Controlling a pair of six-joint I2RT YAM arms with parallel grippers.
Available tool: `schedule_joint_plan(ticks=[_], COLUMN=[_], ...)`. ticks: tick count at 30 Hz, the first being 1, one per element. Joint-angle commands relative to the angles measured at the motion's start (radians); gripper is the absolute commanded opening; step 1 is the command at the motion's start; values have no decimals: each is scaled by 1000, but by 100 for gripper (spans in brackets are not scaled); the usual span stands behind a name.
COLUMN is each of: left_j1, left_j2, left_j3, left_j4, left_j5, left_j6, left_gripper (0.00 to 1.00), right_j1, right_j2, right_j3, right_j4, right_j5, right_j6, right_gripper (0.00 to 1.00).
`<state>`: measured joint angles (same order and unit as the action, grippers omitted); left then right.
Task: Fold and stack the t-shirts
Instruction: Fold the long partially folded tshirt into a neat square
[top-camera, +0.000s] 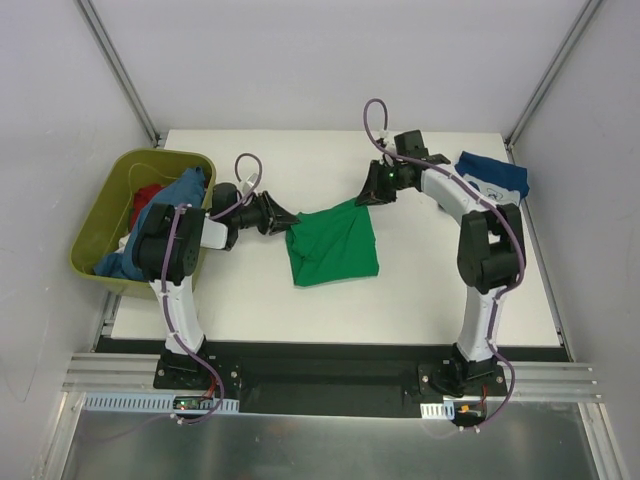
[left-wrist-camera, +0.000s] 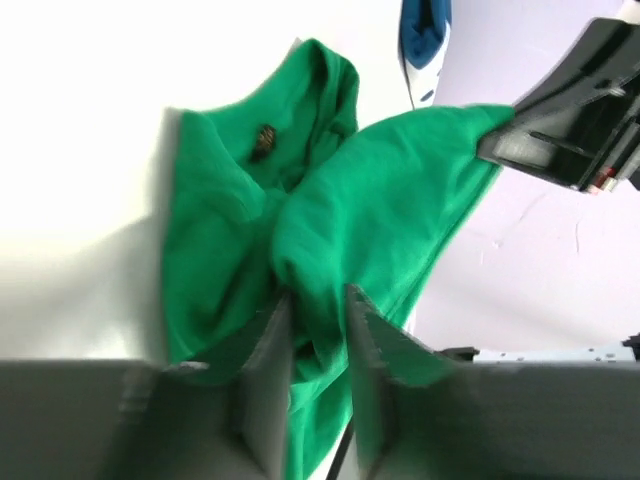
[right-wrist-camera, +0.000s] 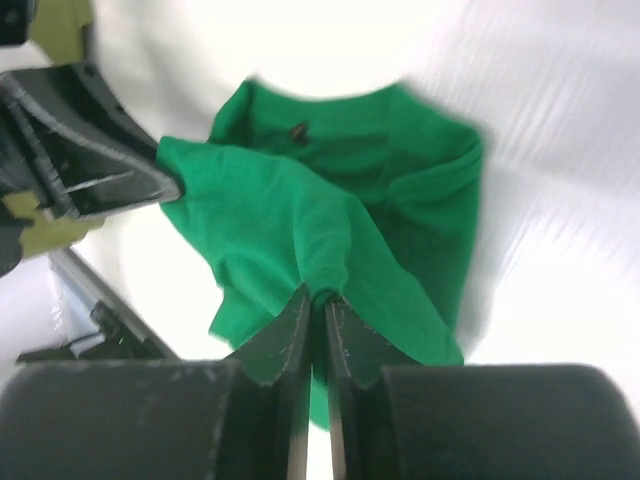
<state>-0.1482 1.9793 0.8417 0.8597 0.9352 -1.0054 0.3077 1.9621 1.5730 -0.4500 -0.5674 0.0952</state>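
Observation:
A bright green t-shirt (top-camera: 333, 245) lies partly folded in the middle of the table, its upper layer lifted at two corners. My left gripper (top-camera: 283, 220) is at its left corner; in the left wrist view the jaws (left-wrist-camera: 318, 295) stand slightly apart with green cloth (left-wrist-camera: 380, 200) loose between them. My right gripper (top-camera: 368, 192) holds the far right corner; its fingers (right-wrist-camera: 317, 295) pinch a fold of the green t-shirt (right-wrist-camera: 330, 220). A folded navy t-shirt (top-camera: 495, 175) lies at the far right. Blue (top-camera: 180, 190) and red (top-camera: 148, 198) t-shirts sit in the tub.
An olive-green plastic tub (top-camera: 100, 215) stands at the table's left edge, beside the left arm. The right gripper's body (left-wrist-camera: 570, 130) shows in the left wrist view, and the left gripper's body (right-wrist-camera: 90, 140) in the right wrist view. White walls close in the table.

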Motion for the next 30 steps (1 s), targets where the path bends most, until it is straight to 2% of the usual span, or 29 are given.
schedule_joint_plan(ticks=[1,3,4,5,7,9,11,14,18,21,22,25,30], left_j1=[7,6,6,6,6,2,-11,-57,-120,-177,-186,-205,-235], left_j2=[15,6,-11,-25,-71,-109,-177,-272,-338,-321,-313,-300,-330], left_j3=[86,103,106,111,112,109,106,86,28,13,11,4,-4], left_j4=[-66,-117,-166,-189,-241,-353,-506,-641,-642,-642,-642,-646,-694], left_j5=[4,-30,-41,-55,-94,-134,-240,-383,-374,-378,-377,-391,-492], left_j6=[48,100,114,151,203,252,335,422,407,390,387,375,398], left_gripper=[33,42,43,46,50,52,53,56,57,58,65,64,63], right_j1=[1,-5,-5,-7,-7,-7,-7,-5,-7,-7,-7,-7,-7], right_j2=[105,139,167,178,192,184,172,135,78,48,40,20,-12], right_j3=[143,179,206,216,222,217,199,171,78,18,6,-30,-76], right_j4=[-55,-70,-76,-79,-81,-82,-81,-76,-61,-35,-26,-18,3], right_j5=[105,129,126,124,121,120,121,132,129,115,115,115,90], right_j6=[-2,3,3,5,11,11,6,1,6,12,12,8,0], right_gripper=[12,15,18,25,27,35,42,48,54,55,57,59,62])
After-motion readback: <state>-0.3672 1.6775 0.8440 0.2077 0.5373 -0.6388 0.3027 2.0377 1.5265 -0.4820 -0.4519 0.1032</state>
